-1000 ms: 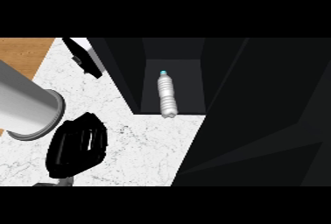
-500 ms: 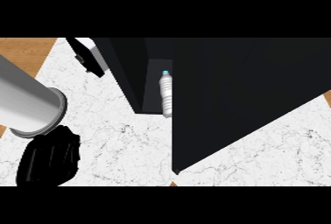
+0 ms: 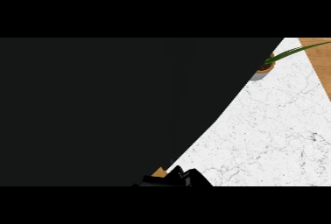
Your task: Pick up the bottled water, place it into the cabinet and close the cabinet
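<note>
The black cabinet door [image 3: 110, 109] fills the left and middle of the head view and hides the cabinet's inside. The bottled water does not show; it is hidden behind the door. Only part of a black hand [image 3: 176, 178] shows at the lower edge, just below the door's slanted edge. I take it for my right hand, and too little of it shows to tell how it is held. My left hand and the grey cylinder are hidden.
White marble counter [image 3: 271, 131] lies to the right of the door. A potted plant [image 3: 264, 70] with a long green leaf stands at the back right. A wooden strip [image 3: 320, 54] borders the counter's far right.
The dark door has swung left across the view, covering the cabinet opening, the bottle and the grey cylinder. The plant at the back right has come into sight.
</note>
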Controlling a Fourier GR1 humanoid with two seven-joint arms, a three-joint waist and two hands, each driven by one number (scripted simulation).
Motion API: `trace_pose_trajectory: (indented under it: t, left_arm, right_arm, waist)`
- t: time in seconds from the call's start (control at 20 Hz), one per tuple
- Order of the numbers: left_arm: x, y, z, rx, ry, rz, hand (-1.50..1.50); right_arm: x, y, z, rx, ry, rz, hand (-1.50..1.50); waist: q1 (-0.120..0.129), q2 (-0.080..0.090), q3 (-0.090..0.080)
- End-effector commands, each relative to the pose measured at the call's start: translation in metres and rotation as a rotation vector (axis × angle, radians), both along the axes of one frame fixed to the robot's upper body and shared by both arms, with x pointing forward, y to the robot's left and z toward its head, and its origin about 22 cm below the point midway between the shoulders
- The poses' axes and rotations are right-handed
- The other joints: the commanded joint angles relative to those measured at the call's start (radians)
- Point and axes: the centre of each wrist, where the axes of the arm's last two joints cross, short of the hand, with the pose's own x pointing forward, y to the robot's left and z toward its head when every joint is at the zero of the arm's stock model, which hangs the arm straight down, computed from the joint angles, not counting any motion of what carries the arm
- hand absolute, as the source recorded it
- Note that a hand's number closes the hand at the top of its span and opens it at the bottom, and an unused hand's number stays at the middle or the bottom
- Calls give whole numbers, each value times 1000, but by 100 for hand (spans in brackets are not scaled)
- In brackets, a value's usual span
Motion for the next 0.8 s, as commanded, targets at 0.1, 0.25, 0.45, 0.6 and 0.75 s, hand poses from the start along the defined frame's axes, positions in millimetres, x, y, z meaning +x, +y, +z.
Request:
trace_pose_trajectory:
  t: [0.1, 0.25, 0.45, 0.6, 0.75]
  left_arm:
    - [-12, 24, 2, 5, -3, -9, 150]
    - [-16, 30, 1, 7, 13, -19, 150]
    - [-23, 53, -10, 12, 18, -1, 150]
    - [-29, 46, 1, -8, -11, 6, 150]
    - [-36, 54, 14, 14, 1, 4, 150]
  right_arm:
    - [81, 41, 9, 85, 100, -83, 150]
    - [116, 43, -9, 95, 162, -61, 150]
    - [153, 40, -5, 117, 251, -45, 150]
    - [193, 28, -15, 80, 259, -18, 150]
    - [217, 6, -16, 77, 236, -59, 150]
  waist:
    - [11, 9, 2]
    - [4, 9, 3]
    - [-10, 5, 3]
    - [-9, 4, 3]
    - [-14, 1, 4]
